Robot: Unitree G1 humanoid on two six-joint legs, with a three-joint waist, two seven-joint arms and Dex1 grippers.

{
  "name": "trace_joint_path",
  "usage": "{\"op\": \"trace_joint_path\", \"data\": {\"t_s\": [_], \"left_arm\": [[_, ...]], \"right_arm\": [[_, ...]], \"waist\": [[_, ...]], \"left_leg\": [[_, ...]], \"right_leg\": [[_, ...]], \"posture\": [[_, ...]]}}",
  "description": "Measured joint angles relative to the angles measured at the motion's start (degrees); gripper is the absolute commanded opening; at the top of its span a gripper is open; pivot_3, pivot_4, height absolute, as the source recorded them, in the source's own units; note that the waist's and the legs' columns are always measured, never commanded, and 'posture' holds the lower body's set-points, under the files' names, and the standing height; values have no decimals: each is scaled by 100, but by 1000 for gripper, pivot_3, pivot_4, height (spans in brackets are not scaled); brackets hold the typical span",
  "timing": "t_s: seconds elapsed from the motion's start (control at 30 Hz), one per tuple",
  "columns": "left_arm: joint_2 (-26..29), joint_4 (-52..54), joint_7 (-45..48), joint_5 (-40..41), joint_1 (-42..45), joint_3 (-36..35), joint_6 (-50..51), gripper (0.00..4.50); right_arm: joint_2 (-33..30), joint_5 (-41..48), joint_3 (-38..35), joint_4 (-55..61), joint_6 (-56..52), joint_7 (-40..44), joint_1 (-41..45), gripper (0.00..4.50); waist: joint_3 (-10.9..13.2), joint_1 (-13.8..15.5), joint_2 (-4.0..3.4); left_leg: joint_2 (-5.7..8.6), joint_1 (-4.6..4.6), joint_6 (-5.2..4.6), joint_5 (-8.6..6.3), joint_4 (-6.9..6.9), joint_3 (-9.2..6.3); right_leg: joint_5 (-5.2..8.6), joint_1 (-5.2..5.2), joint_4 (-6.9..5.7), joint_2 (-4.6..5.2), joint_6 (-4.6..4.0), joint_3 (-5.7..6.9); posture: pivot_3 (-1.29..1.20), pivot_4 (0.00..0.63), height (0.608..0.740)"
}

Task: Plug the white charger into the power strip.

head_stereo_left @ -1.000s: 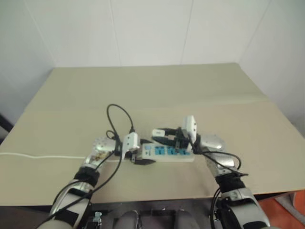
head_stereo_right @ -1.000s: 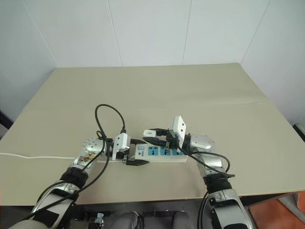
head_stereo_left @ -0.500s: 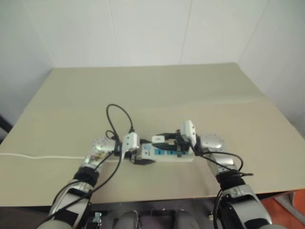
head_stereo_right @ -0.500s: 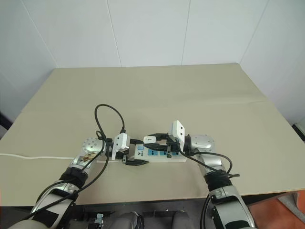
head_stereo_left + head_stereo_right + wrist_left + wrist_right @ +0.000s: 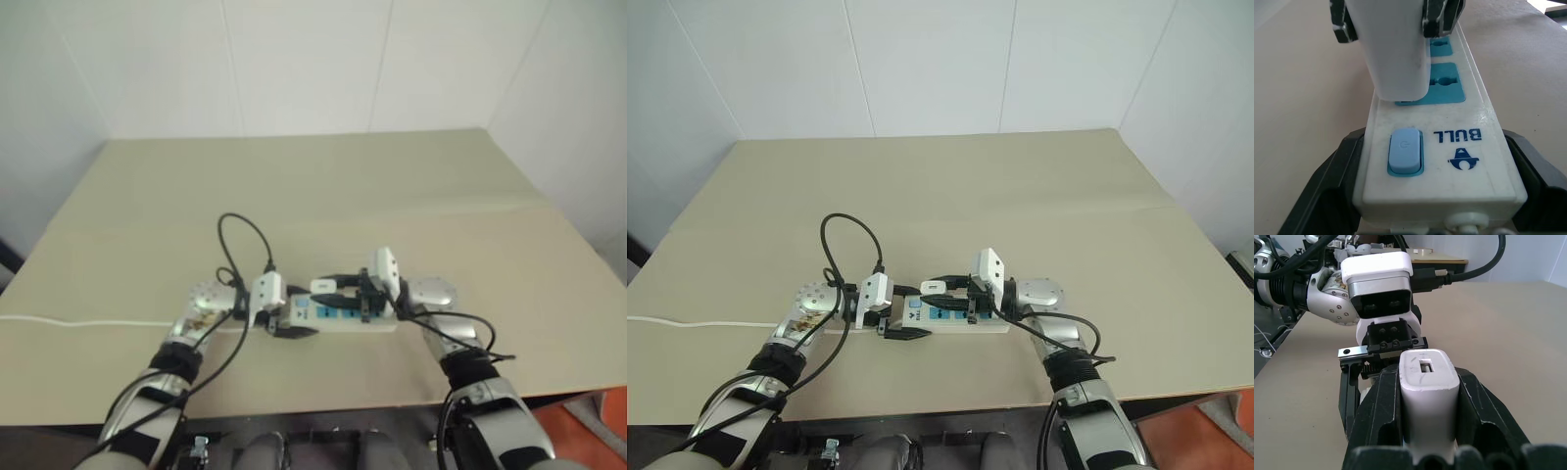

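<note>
Right claw (image 5: 942, 292) clamps white charger (image 5: 1393, 58) over power strip (image 5: 1444, 161), not yet plugged in; left claw (image 5: 904, 311) wide, bracing strip. Press straight down.

claws (image 5: 904, 311) crowd strip (image 5: 960, 317); far table (image 5: 950, 186) open.

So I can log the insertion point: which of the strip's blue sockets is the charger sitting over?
The white charger, held by the right gripper, sits over the blue socket nearest the switch on the power strip; the other sockets beyond it lie uncovered.

One charger (image 5: 1426, 391), one power strip (image 5: 1442, 161)
</note>
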State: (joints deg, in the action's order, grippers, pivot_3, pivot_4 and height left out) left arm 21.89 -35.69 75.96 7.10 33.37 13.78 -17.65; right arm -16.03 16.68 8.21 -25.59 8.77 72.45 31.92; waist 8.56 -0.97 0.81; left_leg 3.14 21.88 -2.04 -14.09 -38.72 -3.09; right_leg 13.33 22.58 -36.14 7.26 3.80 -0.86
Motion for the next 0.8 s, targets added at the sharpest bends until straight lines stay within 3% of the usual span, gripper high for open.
{"op": "trace_joint_path", "data": {"t_s": [0.4, 0.8], "left_arm": [[-2, 39, -101, 1, -29, 62, 152, 3359], [-3, 60, -155, 11, -29, 102, 154, 3359]], "right_arm": [[-32, 47, 39, -613, 330, 131, 124, 1104], [-320, 42, 287, -1122, 279, 548, 519, 1104]], "waist": [[-1, -2, 0], [-22, 28, 4]], "left_leg": [[-2, -64, 1, -1, 17, 0], [-2, -70, 2, -1, 32, -3]], "right_leg": [[2, -38, 16, 0, 0, 0], [2, -41, 26, 2, 1, -2]], "posture": [[0, 150, 740], [0, 150, 740]]}}
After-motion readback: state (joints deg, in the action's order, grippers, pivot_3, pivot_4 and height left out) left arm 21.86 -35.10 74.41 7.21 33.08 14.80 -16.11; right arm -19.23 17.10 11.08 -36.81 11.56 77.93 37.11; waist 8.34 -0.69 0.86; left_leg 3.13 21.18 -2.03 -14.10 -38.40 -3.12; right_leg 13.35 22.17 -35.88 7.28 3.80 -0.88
